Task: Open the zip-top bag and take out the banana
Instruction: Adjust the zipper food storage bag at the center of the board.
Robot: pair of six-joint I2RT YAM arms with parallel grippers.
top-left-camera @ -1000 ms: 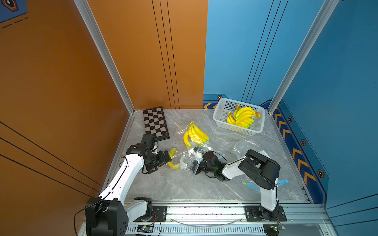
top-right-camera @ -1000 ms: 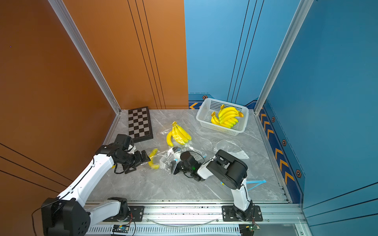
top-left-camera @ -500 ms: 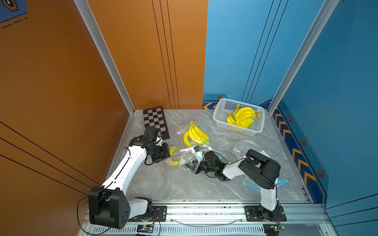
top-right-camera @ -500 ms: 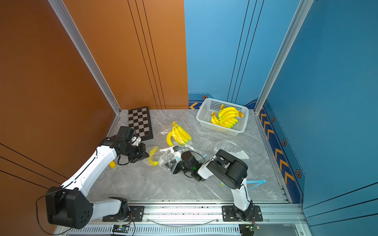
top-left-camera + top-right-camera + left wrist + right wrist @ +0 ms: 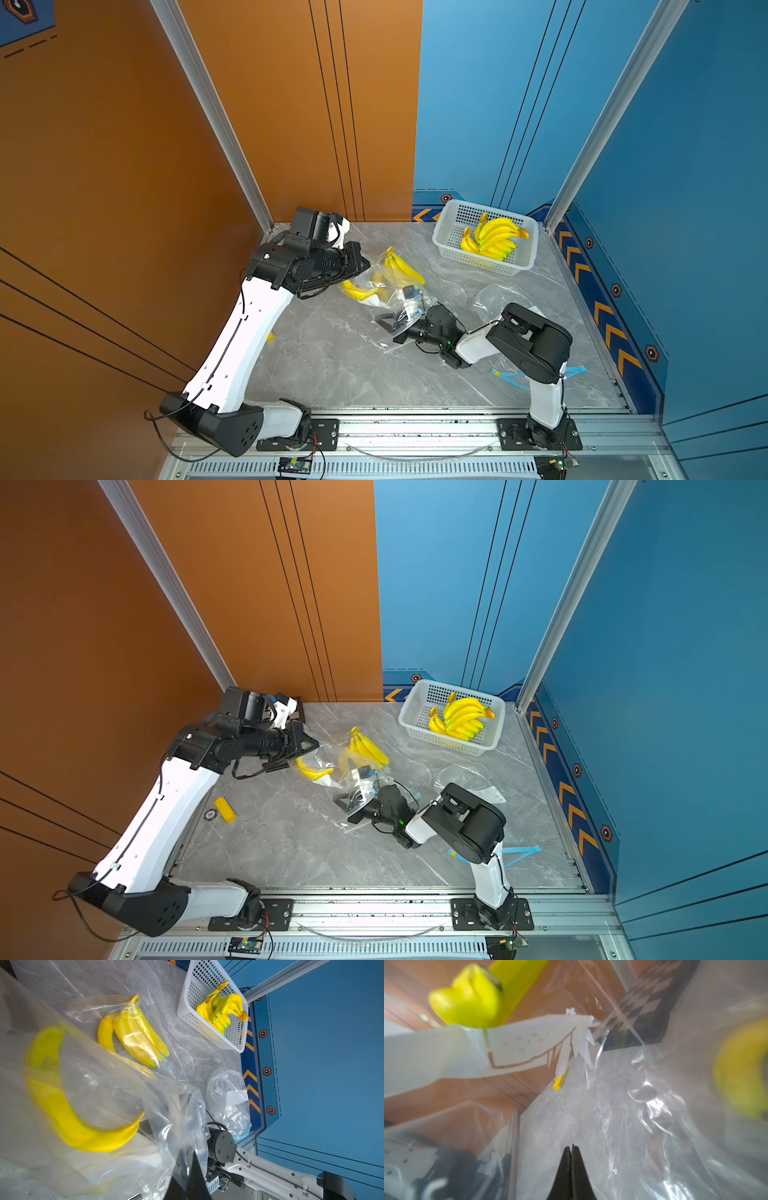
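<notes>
Between the two grippers, near the table's middle, the zip-top bag (image 5: pixel 386 297) is stretched out with the banana (image 5: pixel 359 292) inside it. At the end nearest the orange wall (image 5: pixel 291 124), the left gripper (image 5: pixel 363 266) has its jaws closed on the bag's film. At the opposite end the right gripper (image 5: pixel 384 322) has its jaws pressed together on the film, as the right wrist view shows. From the left gripper the banana sits just at 6 o'clock, and from the right gripper at about 10 o'clock, close to both and wrapped in plastic

A second ago the left jaws were spread wide, and now they are together. The left arm stands higher and further toward 12 o'clock, hiding most of the chessboard (image 5: pixel 300 712), and the banana has shifted toward 12 o'clock with the bag

At 2 o'clock of the banana a bagged bunch (image 5: pixel 405 270) lies just beside it. The white basket (image 5: pixel 446 249) is well apart, also at 2 o'clock. The orange wall stands close at 10 o'clock of the left gripper. Bare marble table (image 5: pixel 332 365) lies open from 5 to 7 o'clock, with a yellow block (image 5: pixel 224 809) at 8 o'clock near the edge
</notes>
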